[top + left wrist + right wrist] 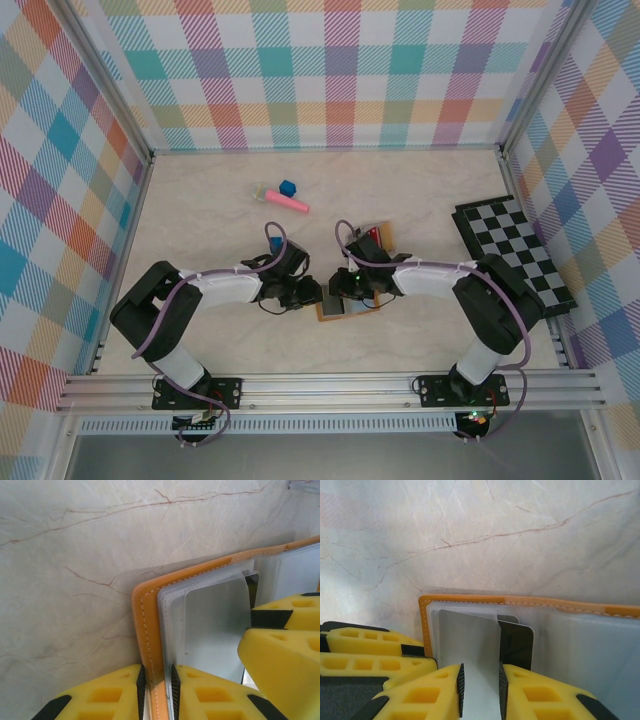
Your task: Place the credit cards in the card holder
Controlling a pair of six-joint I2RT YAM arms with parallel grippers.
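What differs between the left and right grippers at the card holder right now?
The left gripper has its fingers clamped on the card holder by its orange stitched edge; the right gripper has a pale grey sheet between its fingers, grip unclear. The left gripper sits at the rim, the right gripper over the clear sleeves beside a black card. Both have yellow fingers with black pads.

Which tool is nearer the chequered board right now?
Right. The right tool sits over the card holder, the chequered board off to its right; the left tool clamps the holder's left edge, farther from it.
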